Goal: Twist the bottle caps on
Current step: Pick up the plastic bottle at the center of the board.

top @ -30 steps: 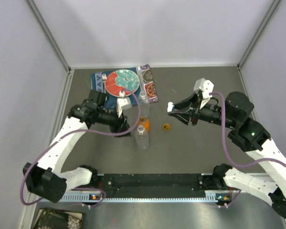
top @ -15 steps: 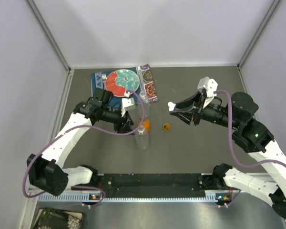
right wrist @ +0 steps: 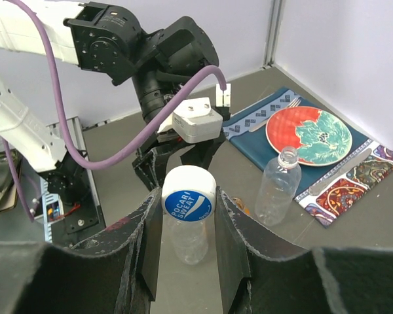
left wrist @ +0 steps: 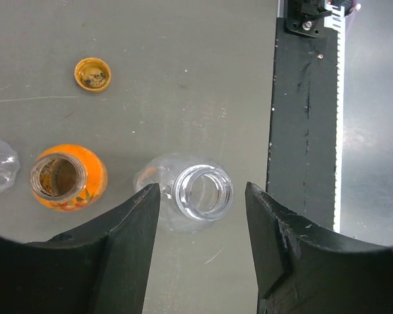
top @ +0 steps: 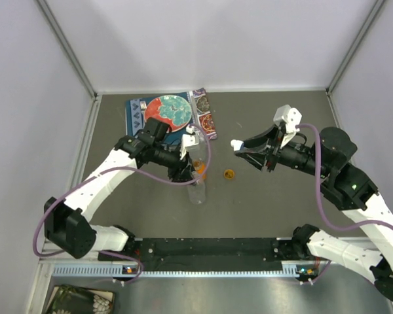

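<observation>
Plainly, right wrist view shows right tool [right wrist: 188, 208] clamping white cap [right wrist: 188, 200]; left tool [left wrist: 202, 190] gapes above clear bottle [left wrist: 217, 208].

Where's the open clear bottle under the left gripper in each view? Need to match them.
Top external: open clear bottle, centre, just below the orange bottle.
Left wrist: lower centre, framed by the fingers.
Right wrist: lower centre, behind the held white cap.
Shared landmark: the left gripper, hovering over it in all three.

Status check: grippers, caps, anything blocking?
Left gripper open over clear bottle, uncapped. Right gripper shut on white cap, away from the bottles. Orange bottle uncapped, orange cap lying apart. No obstruction seen.
</observation>
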Tool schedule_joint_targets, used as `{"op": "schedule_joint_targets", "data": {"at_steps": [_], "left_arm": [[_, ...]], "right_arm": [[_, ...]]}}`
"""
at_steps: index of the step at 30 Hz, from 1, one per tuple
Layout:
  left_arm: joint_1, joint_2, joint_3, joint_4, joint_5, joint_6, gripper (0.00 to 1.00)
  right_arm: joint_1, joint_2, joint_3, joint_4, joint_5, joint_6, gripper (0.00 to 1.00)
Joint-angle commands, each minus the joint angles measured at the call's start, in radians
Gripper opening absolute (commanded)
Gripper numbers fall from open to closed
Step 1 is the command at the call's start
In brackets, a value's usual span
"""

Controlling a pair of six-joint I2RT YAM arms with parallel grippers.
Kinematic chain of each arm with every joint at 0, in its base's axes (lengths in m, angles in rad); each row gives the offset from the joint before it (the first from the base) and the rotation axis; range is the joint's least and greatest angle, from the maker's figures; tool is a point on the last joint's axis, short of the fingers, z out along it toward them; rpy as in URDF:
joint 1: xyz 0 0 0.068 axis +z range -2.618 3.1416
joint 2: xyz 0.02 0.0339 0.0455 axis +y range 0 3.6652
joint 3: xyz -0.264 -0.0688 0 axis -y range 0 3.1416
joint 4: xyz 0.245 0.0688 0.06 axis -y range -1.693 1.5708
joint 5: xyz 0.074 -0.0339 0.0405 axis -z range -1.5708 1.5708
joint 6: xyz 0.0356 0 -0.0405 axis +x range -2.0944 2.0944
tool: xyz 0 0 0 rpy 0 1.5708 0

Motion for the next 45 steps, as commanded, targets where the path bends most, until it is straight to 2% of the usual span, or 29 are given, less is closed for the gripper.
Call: {"op": "schedule_joint_targets", "data": {"at_steps": [1,10,16,22,24,27,36,45], "left_arm": [[-0.038,0.037,0.054,0.058,-0.049,-0.024,0.59],[-0.224,0.151,0.088,0.144,-0.260,-0.092,0.49],[-0.362,0.255,0.173,0.153,-0.334,-0.118,0.45],[-0.449,0.387,0.265,0.154,-0.400,-0.152,0.28],[-0.477,0.424,0.273,0.160,-0.418,-0.155,0.18],[-0.512,0.470,0.295,0.160,-0.431,-0.159,0.12],[-0.601,0.580,0.321,0.167,-0.518,-0.127,0.11],[-0.664,0.640,0.267,0.203,-0.624,-0.135,0.12]], "right_arm": [[0.012,-0.021,0.020,0.025,0.025,0.015,0.20],[0.013,-0.059,0.012,0.022,0.076,0.013,0.19],[0.013,-0.095,0.020,0.019,0.134,0.015,0.18],[0.013,-0.141,0.031,-0.001,0.168,0.007,0.18],[0.013,-0.151,0.031,-0.011,0.174,0.007,0.18],[0.013,-0.167,0.029,-0.022,0.183,0.001,0.18],[0.013,-0.181,0.026,-0.034,0.192,-0.008,0.18],[0.013,-0.191,0.020,-0.037,0.195,-0.002,0.20]]}}
